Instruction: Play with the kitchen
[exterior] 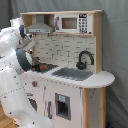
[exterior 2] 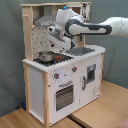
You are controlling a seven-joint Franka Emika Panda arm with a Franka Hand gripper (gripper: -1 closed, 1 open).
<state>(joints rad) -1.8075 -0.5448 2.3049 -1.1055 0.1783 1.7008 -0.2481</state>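
Observation:
The kitchen point(exterior: 70, 95) point(exterior 2: 60, 85) is a tall white and pale-wood toy unit seen in both exterior views. It has a hood point(exterior: 40, 26), a small microwave point(exterior: 73, 23), a black tap point(exterior: 85, 59), a grey sink point(exterior: 74, 73) and a red-ringed hob point(exterior 2: 56, 58). A small metal pot point(exterior 2: 46, 56) stands on the hob. Below are knobs point(exterior 2: 57, 76) and the oven door point(exterior 2: 63, 96), which is closed. My white arm reaches in front of the hood, and the gripper point(exterior 2: 54, 36) hangs a little above the pot, touching nothing that I can see.
The kitchen stands on pale wooden boards point(exterior 2: 102, 112), with a grey curtain point(exterior: 115, 45) behind. In the first exterior view my arm's bulky links point(exterior: 12, 75) fill the space at the first exterior view's left of the kitchen. A rounded countertop end point(exterior: 102, 79) juts out beside the sink.

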